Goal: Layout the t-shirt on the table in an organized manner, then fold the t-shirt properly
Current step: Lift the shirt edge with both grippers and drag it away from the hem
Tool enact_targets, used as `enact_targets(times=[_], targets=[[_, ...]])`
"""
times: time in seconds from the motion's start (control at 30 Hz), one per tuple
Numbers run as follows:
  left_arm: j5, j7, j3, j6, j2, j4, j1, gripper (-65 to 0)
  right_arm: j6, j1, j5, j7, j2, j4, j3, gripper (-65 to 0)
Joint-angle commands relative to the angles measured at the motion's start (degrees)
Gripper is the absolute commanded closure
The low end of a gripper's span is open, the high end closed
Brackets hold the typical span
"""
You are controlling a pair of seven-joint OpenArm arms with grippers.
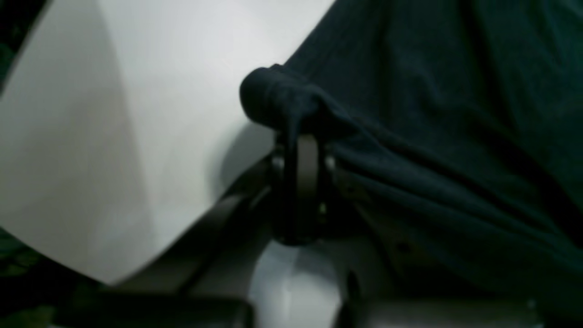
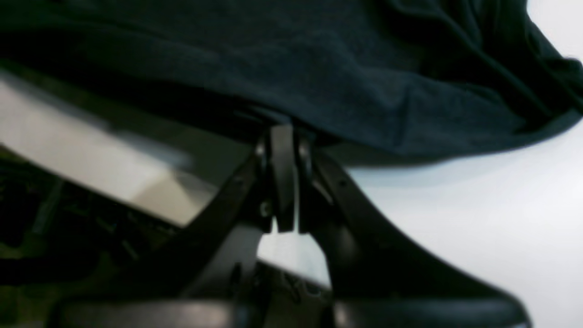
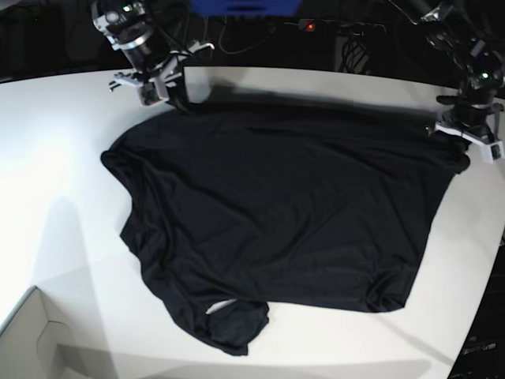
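The t-shirt is spread across the middle of the table, black and mostly flat, with a rumpled bunch at its near edge and a sleeve drawn out toward the left of the base view; the two far corners are lifted toward the arms. The left gripper is seen clamped on a bunched fold of the t-shirt, the cloth bulging above the closed jaws; the white table lies beside it. The right gripper is likewise closed, its jaws pressed together at the hem of the t-shirt, which is pinched between them; the table shows below. A white cardboard box is seen at the near left corner; only its rim and inner wall are in view, and nothing can be made out inside it.
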Motion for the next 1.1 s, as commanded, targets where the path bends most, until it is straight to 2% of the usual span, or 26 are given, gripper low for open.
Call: enact_targets(times=[0.0,0.2,0.3,0.37,0.47,0.87,0.93,1.07], targets=[[-0.3,-1.2,-0.2,0.0,-0.8,1.1,0.4,-0.1,-0.1,-1.1,0.5,1.4,0.1,1.1,0.2,0.0],[-1.2,-1.2,-0.2,0.0,-0.9,1.1,2.1,-0.1,0.1,-5.4,0.5,1.8,0.2,1.3,0.1,0.0],[-5.0,-1.2,-0.2,0.0,-1.1,1.1,4.5,-0.1,0.1,-8.4,0.5,6.8,0.2,1.1,0.3,0.0],[-7.3,-1.2,-0.2,0.0,-2.5,1.1,6.0,-0.1,0.1,-10.5,0.5,10.4,0.2,1.1,0.3,0.0],[-10.2,-1.2,-0.2,0.0,-3.3,0.9,8.0,-0.1,0.1,-12.5,0.5,13.8,0.2,1.0,0.3,0.0],[-14.8,-1.2,-3.5,0.0,-3.3,5.0,11.5,-0.1,0.1,-13.8,0.6,24.7,0.1,1.3,0.1,0.0],[-14.8,-1.2,-3.4,0.0,-3.3,5.0,11.3,-0.1,0.1,-12.4,0.6,25.5,0.1,1.5,-1.5,0.0],[-14.1,-1.2,-2.9,0.0,-3.3,4.6,8.4,-0.1,0.1,-8.3,0.4,22.7,0.1,1.8,-3.1,0.0]])
